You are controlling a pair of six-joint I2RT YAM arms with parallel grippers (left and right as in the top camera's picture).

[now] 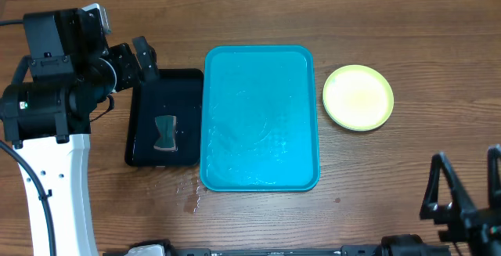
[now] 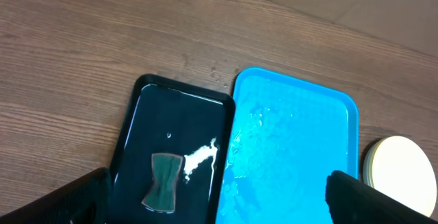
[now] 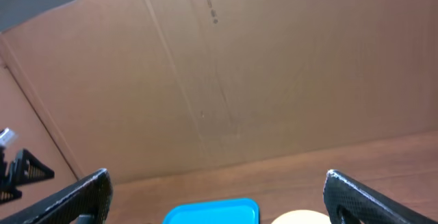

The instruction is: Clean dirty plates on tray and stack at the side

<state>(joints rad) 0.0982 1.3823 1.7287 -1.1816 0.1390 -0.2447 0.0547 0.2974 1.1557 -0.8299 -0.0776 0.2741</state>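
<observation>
Overhead: my left gripper (image 1: pixel 135 60) and right gripper (image 1: pixel 463 179) gape wide, empty. The tray (image 1: pixel 261 119) lies bare, with the plates (image 1: pixel 358 97) stacked beside it toward the table's right edge. Left wrist: the sponge (image 2: pixel 163 181) rests in the black tray (image 2: pixel 178 121). Right wrist: mostly cardboard (image 3: pixel 239 66). Cleaning looks unfinished; I'd pick up the sponge.

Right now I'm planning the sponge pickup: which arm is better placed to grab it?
Left. The left fingers hover, open, by the black tray holding the sponge; the right fingers are far off, beyond the turquoise tray.
</observation>
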